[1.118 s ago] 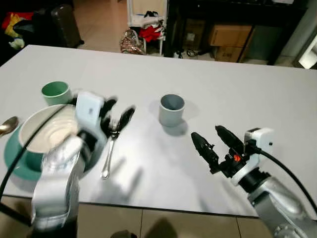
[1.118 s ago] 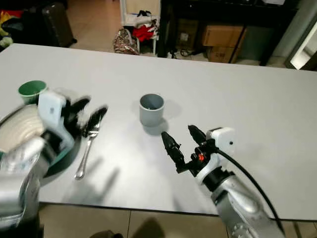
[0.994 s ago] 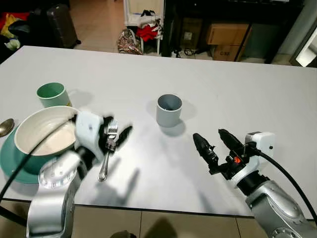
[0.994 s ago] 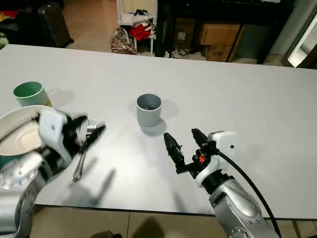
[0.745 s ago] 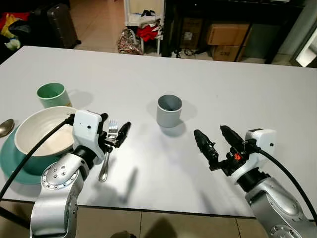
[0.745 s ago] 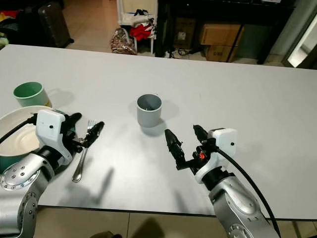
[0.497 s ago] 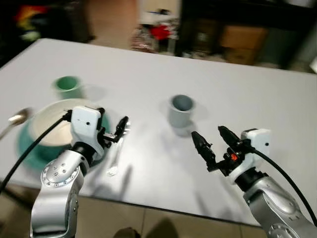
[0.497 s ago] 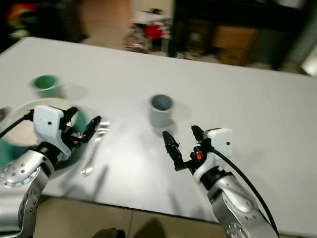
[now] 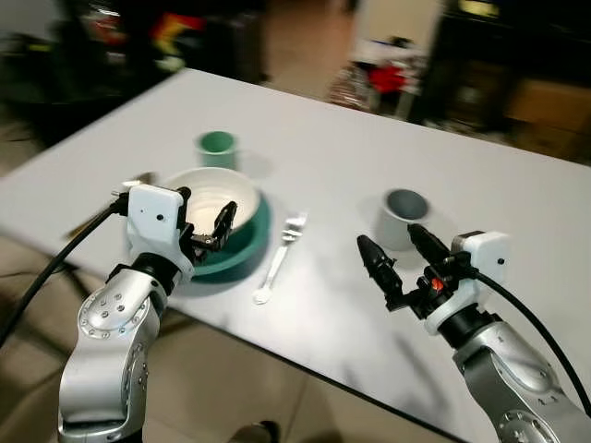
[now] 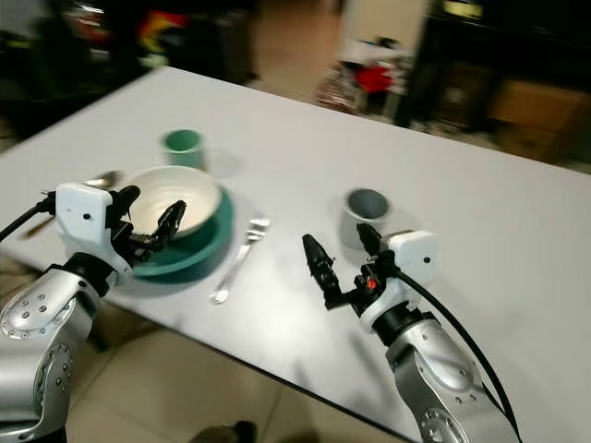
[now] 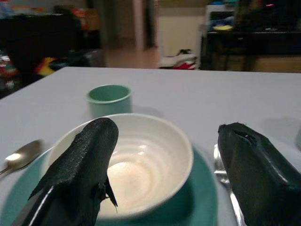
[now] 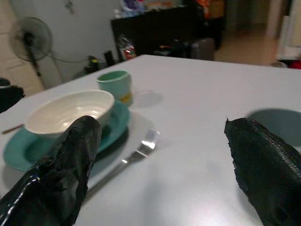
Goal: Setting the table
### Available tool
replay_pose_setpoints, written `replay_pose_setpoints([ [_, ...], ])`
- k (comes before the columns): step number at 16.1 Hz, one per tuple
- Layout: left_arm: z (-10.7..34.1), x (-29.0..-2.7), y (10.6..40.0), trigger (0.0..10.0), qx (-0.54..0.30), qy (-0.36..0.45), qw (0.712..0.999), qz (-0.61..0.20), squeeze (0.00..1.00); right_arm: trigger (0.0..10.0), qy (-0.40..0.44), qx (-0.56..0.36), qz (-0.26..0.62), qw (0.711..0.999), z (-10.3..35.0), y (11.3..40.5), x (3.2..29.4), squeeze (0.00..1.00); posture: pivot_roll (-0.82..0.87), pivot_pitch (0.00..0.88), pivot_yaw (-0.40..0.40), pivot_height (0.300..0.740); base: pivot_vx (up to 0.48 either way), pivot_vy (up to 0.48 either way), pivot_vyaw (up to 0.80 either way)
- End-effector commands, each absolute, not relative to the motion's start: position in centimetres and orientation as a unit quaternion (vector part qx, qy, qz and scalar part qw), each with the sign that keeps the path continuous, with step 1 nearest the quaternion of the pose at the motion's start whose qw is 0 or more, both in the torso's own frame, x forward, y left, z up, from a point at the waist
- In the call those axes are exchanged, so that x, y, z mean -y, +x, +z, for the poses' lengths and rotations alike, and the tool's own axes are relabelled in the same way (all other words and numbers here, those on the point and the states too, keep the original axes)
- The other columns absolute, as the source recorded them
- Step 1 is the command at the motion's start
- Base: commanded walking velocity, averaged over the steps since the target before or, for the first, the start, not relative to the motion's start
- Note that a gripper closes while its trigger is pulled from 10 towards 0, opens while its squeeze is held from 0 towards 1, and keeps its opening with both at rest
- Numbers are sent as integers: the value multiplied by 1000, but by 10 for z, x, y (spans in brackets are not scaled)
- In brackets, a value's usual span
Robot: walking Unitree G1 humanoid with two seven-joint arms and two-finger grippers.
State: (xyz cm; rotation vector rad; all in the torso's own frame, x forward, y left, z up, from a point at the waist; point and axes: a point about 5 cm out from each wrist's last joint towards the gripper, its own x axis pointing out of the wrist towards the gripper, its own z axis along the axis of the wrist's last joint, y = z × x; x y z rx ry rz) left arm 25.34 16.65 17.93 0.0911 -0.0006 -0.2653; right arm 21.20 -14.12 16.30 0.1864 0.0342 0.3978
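Looking like the fork (image 9: 279,254) is set beside the plate (image 9: 251,242); both grippers, left (image 9: 203,224) and right (image 9: 399,262), hang spread and empty. Next I'd guess the grey cup (image 9: 403,217).

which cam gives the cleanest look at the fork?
Left eye view: the whole fork lies flat on the table, handle to tines, right of the teal plate. Right eye view shows it whole too. Right wrist view shows it low-angle and softer. Left wrist view catches a sliver beside one finger.
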Motion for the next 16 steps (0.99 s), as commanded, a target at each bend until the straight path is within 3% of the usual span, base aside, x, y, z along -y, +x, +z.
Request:
replay_pose_setpoints([
  [1,179,-163,253,10000,0,45,989,-138,0,10000,73,-16,177,981,162,216,145,1000,60,0,-21,740,0,0,800],
  [4,182,-162,256,10000,6,50,989,-139,0,10000,32,3,177,984,166,220,152,1000,67,0,-18,740,0,0,800],
  [11,181,-172,259,10000,3,67,989,-129,0,10000,66,39,157,985,180,221,171,1000,70,0,-15,740,0,0,799],
  [16,177,-166,258,10000,-7,63,988,-142,0,10000,95,-16,142,985,160,221,159,1000,69,0,-19,740,0,0,796],
])
